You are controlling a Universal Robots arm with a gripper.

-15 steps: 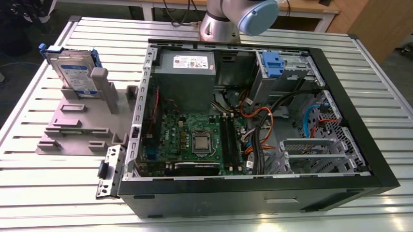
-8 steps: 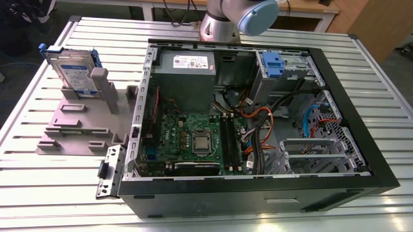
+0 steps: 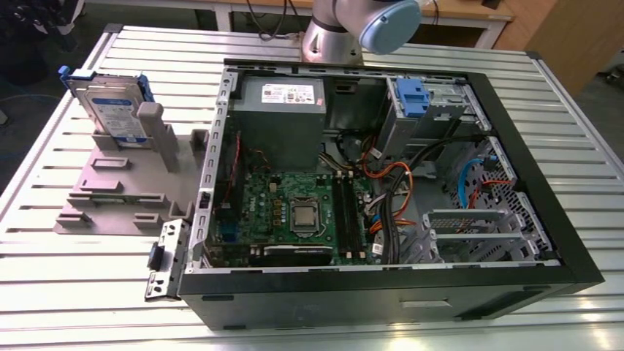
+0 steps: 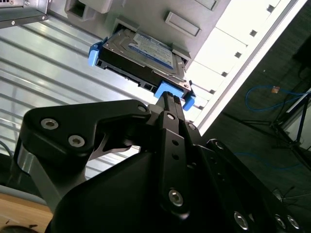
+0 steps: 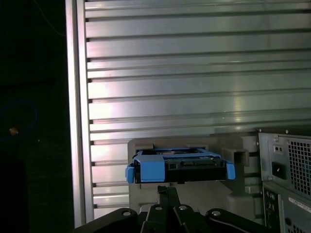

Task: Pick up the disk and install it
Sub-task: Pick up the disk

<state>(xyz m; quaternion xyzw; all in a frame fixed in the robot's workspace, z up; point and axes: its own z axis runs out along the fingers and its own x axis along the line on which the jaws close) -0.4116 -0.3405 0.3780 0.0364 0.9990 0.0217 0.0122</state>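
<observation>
The work sat on a ribbed aluminium table (image 3: 88,292) with dark floor and loose cables beyond its edge. The disk (image 3: 109,110), a flat silver hard drive with a white-and-blue label in a blue plastic carrier frame, stood on edge near the table's far corner on the exterior view's left. It was slotted between the upright posts of a grey plastic holder (image 3: 117,183), which touched it on both faces.

In both wrist views the black gripper (image 4: 167,97) pointed at the disk's exposed end (image 5: 180,167), close to it but apart. Its jaws looked closed against each other with nothing between them.

I judged the disk stiff and dense for its size, with slick metal faces, and sensitive to knocks. The blue frame seemed likely to flex a little. The best hold appeared to be across its thin dimension at the free end that stood clear of the posts, pads flat on both faces and off the connector edge.

Just beside the holder, toward the table's middle, lay a black open computer case (image 3: 546,212) with a green board and a blue-fronted drive bay (image 3: 410,95). The grey arm (image 3: 361,29) rose past the case's far side.
</observation>
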